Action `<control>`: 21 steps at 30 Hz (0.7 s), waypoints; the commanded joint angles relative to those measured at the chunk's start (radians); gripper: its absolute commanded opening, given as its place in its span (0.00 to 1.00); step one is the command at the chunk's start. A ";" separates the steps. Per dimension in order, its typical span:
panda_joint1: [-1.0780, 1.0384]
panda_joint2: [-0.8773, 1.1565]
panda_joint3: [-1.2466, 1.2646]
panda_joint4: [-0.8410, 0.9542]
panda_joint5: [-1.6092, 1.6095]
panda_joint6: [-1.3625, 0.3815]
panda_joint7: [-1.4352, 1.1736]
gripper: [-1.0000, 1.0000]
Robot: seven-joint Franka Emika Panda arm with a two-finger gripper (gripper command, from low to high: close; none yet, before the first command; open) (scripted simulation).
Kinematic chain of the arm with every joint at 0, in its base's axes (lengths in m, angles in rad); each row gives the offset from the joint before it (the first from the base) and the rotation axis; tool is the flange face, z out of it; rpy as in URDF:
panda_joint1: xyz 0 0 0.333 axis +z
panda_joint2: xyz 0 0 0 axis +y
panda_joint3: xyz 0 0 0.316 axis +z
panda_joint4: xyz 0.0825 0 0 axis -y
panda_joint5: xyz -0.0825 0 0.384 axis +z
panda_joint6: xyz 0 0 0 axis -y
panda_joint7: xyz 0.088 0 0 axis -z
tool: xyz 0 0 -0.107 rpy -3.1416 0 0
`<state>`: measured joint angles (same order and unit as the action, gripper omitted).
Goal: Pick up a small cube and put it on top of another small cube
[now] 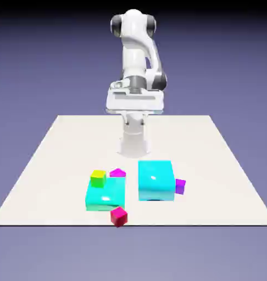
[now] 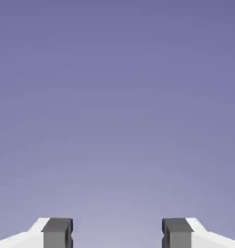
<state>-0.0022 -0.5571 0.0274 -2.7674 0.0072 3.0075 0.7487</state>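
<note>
The small violet-purple cube (image 1: 180,186) sits on the table against the right side of a big cyan block (image 1: 156,179). The other small cube, crimson-red (image 1: 118,216), lies near the table's front edge. My gripper (image 1: 134,104) hangs high above the table's far side, well away from both cubes. In the hand view the gripper (image 2: 117,235) stands open, its grey fingertips (image 2: 56,233) wide apart with only the blue-violet backdrop between them. No cube shows in the hand view.
A second, flatter cyan block (image 1: 105,195) lies at the exterior view's left, with a yellow-green small cube (image 1: 98,178) on its back corner. A magenta small cube (image 1: 117,173) rests just behind it. The white table (image 1: 59,159) spreads around them.
</note>
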 commanded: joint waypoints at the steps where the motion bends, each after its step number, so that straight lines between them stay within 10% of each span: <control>1: -0.005 0.036 0.027 0.026 -0.019 -0.042 0.004 0.50; 21: -0.059 0.761 0.507 0.437 -0.457 -0.839 0.071 0.50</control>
<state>-0.0615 0.2036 0.5340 -2.3300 -0.4494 2.1686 0.8196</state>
